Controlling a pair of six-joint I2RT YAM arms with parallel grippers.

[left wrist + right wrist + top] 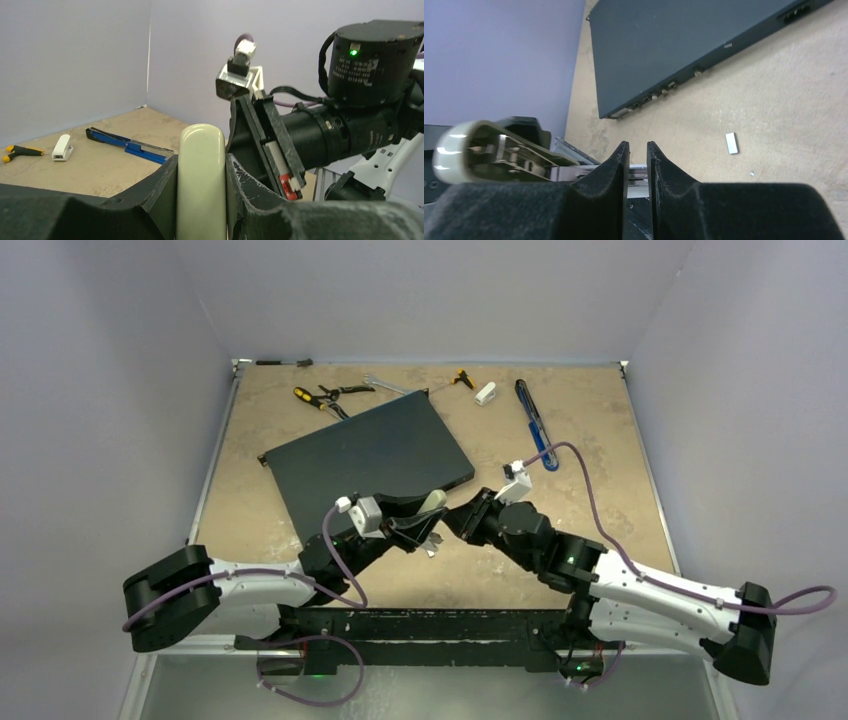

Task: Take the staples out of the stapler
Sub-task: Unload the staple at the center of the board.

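My left end effector (201,170) is clamped on the cream stapler (201,142), which fills the gap between both fingers. My right end effector (637,147) sits just beside the stapler, its fingers drawn almost together with a thin slit between them. I cannot tell whether they pinch the stapler's metal rail. Beyond my right fingertips, slightly to the right, the staples (732,143) lie loose on the tan surface (784,100), touching neither end effector. Farther off lies a dark flat panel (674,45).

No text can be read
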